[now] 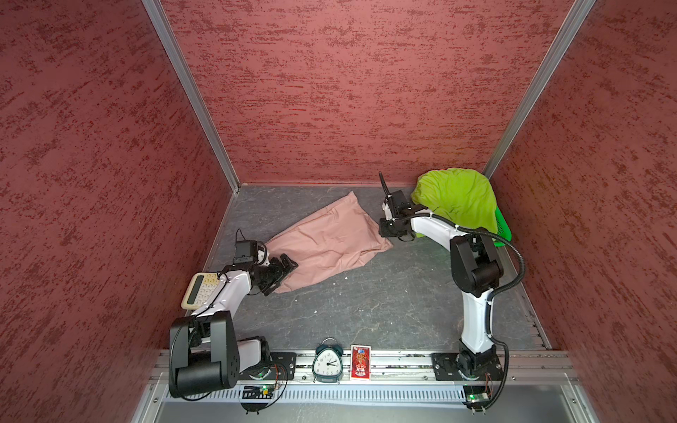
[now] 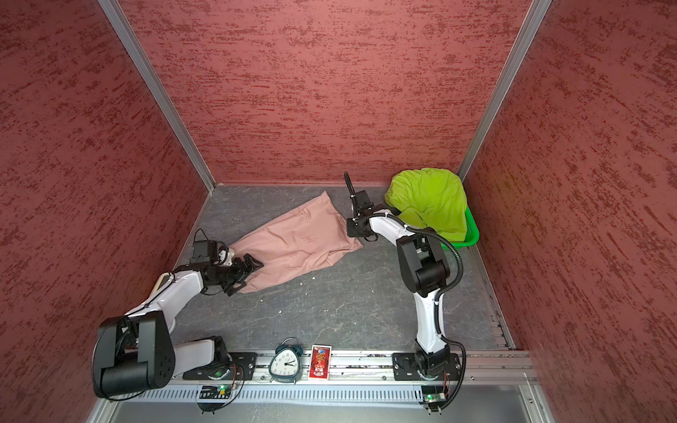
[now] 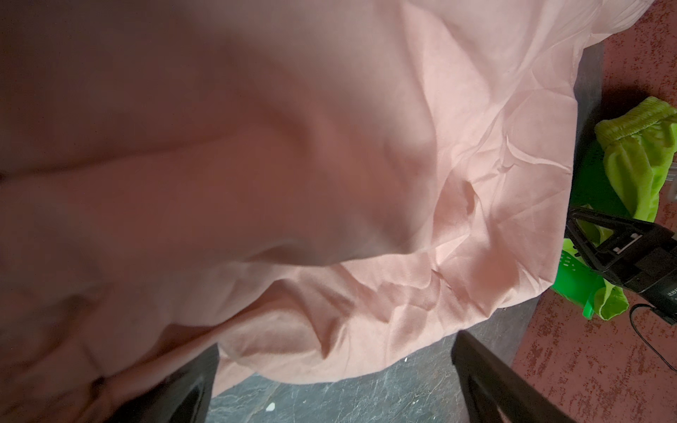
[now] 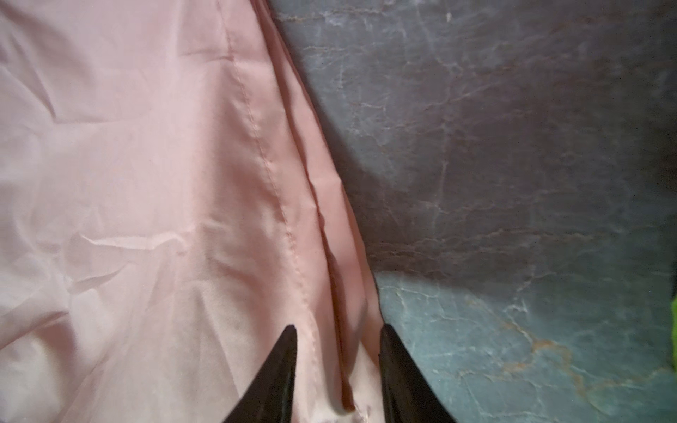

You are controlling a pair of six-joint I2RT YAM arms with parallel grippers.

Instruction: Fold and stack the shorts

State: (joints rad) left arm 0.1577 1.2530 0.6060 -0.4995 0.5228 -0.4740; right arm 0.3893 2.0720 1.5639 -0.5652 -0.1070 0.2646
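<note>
Dark marbled tabletop (image 1: 366, 300); red textured walls (image 1: 329, 91); pink shorts (image 1: 329, 241) lying rumpled.

**Pretty clearly a robot lab cell**

Looks like a lab rig. Red textured wall panels (image 1: 348, 91) in aluminium framing (image 1: 192, 95) box in a slate-look tabletop (image 1: 366, 304). Both arms (image 1: 476, 322) bolt to a slotted rail (image 1: 399, 360) well in front of the left gripper (image 1: 280, 275), with lit circuit boards (image 1: 256, 392) beside it.

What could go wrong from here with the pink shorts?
The pink shorts bunch against the open left gripper; withdrawing may drag them askew. The right gripper straddles the hem with jaws apart; lifting could snag that corner. Its arm passes close to the heaped green shorts and might knock them.
</note>
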